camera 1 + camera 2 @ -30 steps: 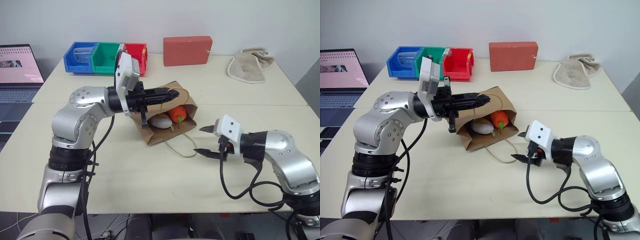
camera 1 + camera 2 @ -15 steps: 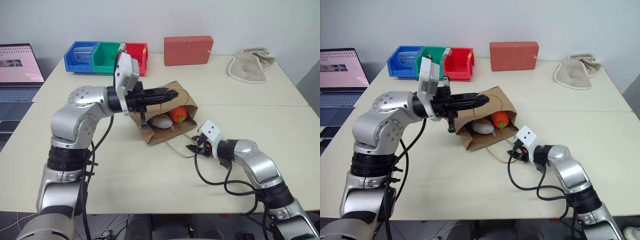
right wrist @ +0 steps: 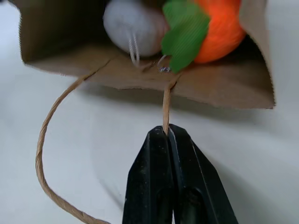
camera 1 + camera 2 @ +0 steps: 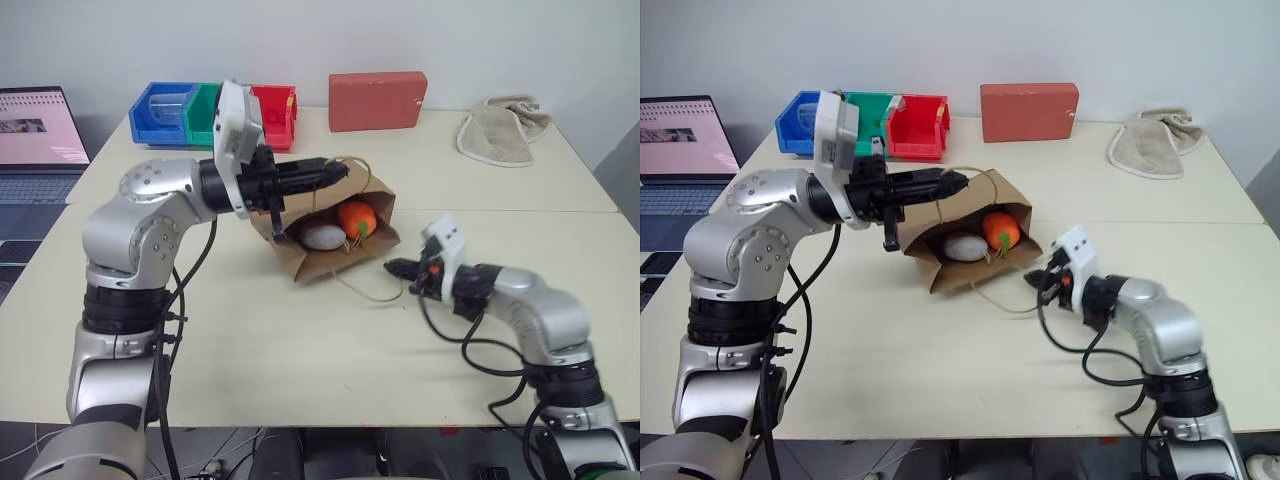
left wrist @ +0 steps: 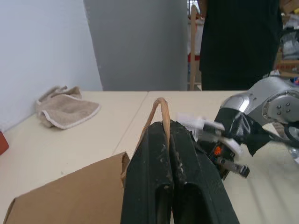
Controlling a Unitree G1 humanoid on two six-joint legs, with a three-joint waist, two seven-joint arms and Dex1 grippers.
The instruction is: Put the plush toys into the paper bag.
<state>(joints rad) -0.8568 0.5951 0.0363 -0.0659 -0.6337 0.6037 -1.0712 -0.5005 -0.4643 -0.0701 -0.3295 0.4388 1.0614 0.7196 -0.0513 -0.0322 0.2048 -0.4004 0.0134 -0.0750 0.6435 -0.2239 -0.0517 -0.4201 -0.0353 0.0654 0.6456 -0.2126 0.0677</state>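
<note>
You have both plush toys inside the paper bag (image 4: 330, 245), which lies on its side on the table (image 4: 300, 370) with its mouth facing you: the white egg toy (image 4: 323, 237) sits beside the orange carrot toy (image 4: 356, 218), whose green leaves (image 3: 184, 35) hang at the lower lip. Your left gripper (image 4: 335, 170) reaches across above the bag, its fingers (image 5: 163, 163) pressed together on the upper handle (image 5: 159, 109), holding that edge raised. Your right gripper (image 4: 392, 267) sits just in front of the mouth, its fingers (image 3: 159, 177) pinching the lower handle (image 3: 46, 154) close to where it joins the bag; the rest of that loop trails slack on the table. Behind the bag stand coloured bins (image 4: 215, 110), a red block (image 4: 377, 100) and a beige towel (image 4: 500, 130).
</note>
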